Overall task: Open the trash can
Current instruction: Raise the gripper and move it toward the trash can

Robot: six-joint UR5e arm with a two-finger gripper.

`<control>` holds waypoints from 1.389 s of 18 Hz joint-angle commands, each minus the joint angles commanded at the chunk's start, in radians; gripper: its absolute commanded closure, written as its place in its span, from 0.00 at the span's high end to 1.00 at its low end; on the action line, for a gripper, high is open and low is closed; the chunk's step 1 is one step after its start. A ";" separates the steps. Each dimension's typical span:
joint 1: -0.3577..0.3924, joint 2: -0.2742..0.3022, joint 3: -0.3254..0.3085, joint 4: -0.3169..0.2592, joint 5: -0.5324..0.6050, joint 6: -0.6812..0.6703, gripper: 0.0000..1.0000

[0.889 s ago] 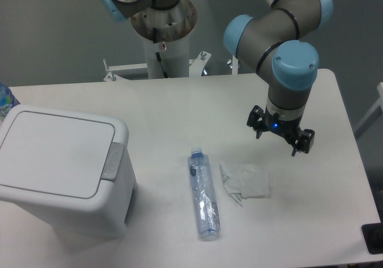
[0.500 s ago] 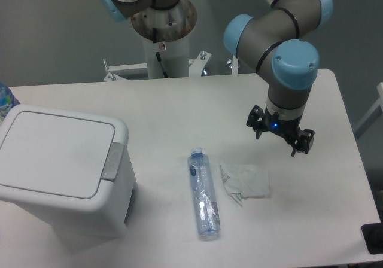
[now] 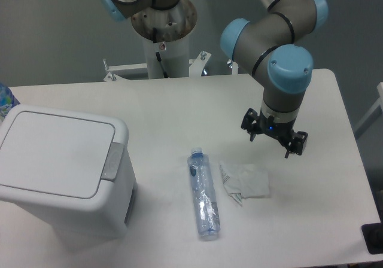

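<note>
The trash can is a big white boxy bin at the left of the table. Its flat lid lies shut, with a grey push tab on its right edge. My gripper hangs over the right part of the table, far to the right of the bin. Its two fingers point down and stand apart, open, with nothing between them.
An empty clear plastic bottle lies on the table between bin and gripper. A crumpled white paper lies just right of it, below the gripper. The robot's base column stands at the back. A dark object sits at the right edge.
The arm and gripper have shifted slightly left. The bin, bottle and paper have not moved.
</note>
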State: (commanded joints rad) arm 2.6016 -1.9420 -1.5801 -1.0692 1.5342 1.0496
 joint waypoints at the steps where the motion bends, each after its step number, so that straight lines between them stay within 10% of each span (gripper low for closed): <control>1: 0.000 0.002 0.003 -0.002 -0.026 -0.038 1.00; 11: -0.015 0.086 -0.034 -0.002 -0.132 -0.112 1.00; 25: -0.051 0.126 0.110 -0.002 -0.468 -0.554 1.00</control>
State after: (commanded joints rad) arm 2.5510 -1.8162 -1.4696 -1.0707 1.0663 0.4957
